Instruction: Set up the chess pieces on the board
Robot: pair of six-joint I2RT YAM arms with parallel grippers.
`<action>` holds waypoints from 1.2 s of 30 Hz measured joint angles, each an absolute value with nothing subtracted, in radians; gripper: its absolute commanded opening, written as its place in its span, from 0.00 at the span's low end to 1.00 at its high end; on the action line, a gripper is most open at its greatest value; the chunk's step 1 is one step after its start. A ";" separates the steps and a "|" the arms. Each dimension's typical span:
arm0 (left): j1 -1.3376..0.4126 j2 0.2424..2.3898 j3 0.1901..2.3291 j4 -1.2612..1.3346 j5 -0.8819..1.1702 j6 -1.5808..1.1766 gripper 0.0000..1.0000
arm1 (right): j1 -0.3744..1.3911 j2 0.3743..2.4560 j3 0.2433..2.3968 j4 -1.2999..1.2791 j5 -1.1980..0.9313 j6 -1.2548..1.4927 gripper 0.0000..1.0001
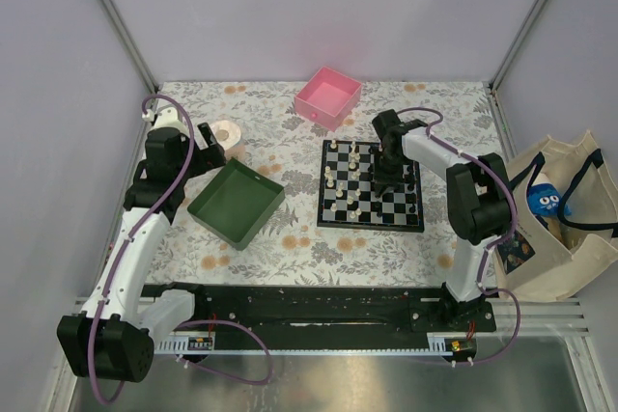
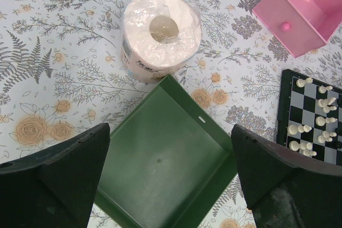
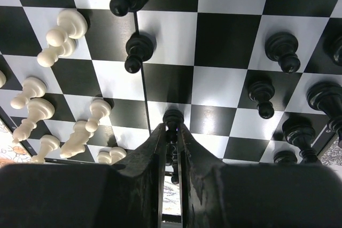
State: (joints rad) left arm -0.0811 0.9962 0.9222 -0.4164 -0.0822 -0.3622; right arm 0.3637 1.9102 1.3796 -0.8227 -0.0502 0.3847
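Well, many pieces are on the board (image 1: 370, 226): white pieces (image 3: 60, 34) on one side, black on the other. A few black ones stand near the middle, so I think work is left. The right gripper (image 3: 171, 129) is narrow and pinches a black piece (image 3: 172, 117) on the board. The left wrist view shows the left gripper (image 2: 170, 129) wide, holding nothing, over the tray (image 2: 160, 174).
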 measured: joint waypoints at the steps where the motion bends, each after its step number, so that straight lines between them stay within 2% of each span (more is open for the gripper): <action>1: -0.081 0.996 0.922 -0.416 -0.082 -0.362 0.99 | 0.364 1.910 1.380 -0.824 -0.045 0.385 0.17; 9: -0.081 0.997 0.922 -0.417 -0.082 -0.362 0.99 | 0.358 1.883 1.353 -0.830 0.012 0.382 0.13; 36: -0.081 1.013 0.922 -0.416 -0.074 -0.367 0.99 | 0.255 1.822 1.268 -0.822 0.019 0.361 0.14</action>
